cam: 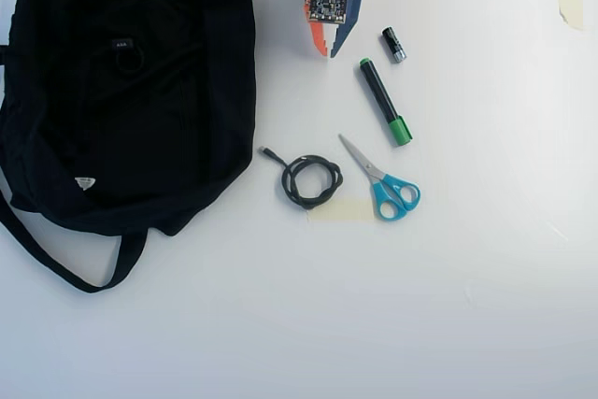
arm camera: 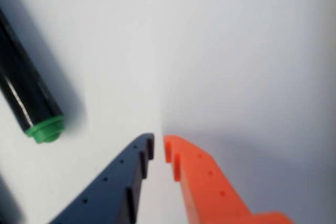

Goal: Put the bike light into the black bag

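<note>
Looks basically done: the bike light [cam: 123, 49] already sits on top of the black bag [cam: 187, 137], well off to the overhead view's left of the pincer [cam: 327, 47], which is nearly closed and holding nothing.

White table [cam: 486, 306] carries black bag [cam: 187, 91], cable [cam: 311, 181], scissors [cam: 383, 184], marker [cam: 384, 101], battery [cam: 393, 45].

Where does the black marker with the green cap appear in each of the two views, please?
Wrist view: the marker lies at the left edge, green end plug toward the bottom, left of the end effector.
Overhead view: the marker lies right of centre near the top, green cap toward the scissors, below the battery.
Shared landmark: the end effector, one dark blue finger, one orange.
</note>
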